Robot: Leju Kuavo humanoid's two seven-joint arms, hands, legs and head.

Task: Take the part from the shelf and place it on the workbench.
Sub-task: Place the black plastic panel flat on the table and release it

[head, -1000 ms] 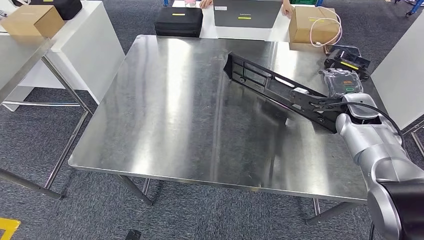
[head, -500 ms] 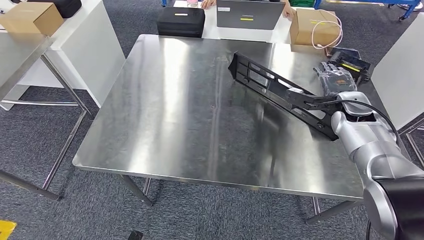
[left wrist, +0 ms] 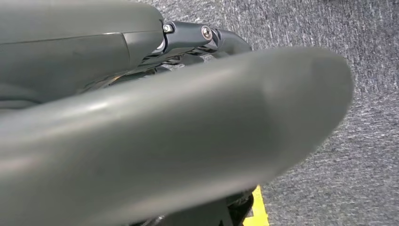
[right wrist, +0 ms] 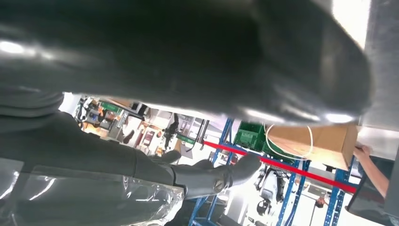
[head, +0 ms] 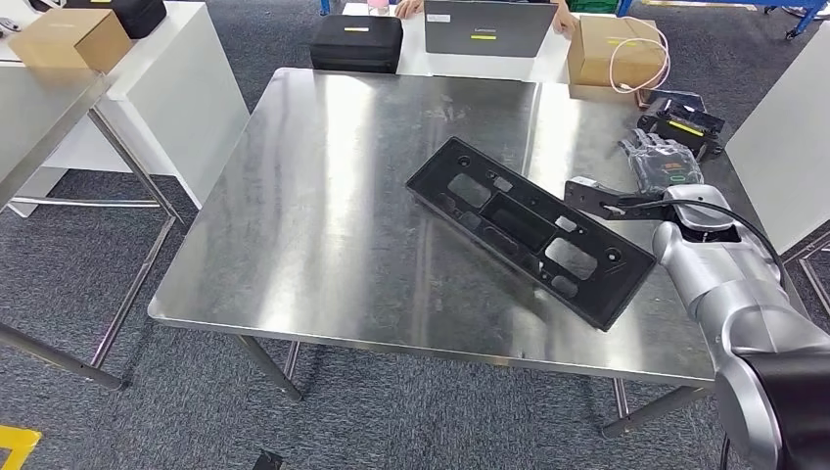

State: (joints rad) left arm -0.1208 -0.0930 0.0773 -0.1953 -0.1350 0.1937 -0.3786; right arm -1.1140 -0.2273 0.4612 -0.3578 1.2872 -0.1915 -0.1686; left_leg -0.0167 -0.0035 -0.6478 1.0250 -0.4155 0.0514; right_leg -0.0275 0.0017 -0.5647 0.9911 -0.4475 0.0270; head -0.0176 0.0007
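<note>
Right hand (head: 615, 201) open beside part (head: 529, 228), flat near workbench (head: 323, 225) edge.

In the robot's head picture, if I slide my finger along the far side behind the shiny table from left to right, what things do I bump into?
Brown box → black case → laptop → cardboard box with a pink cable.
</note>
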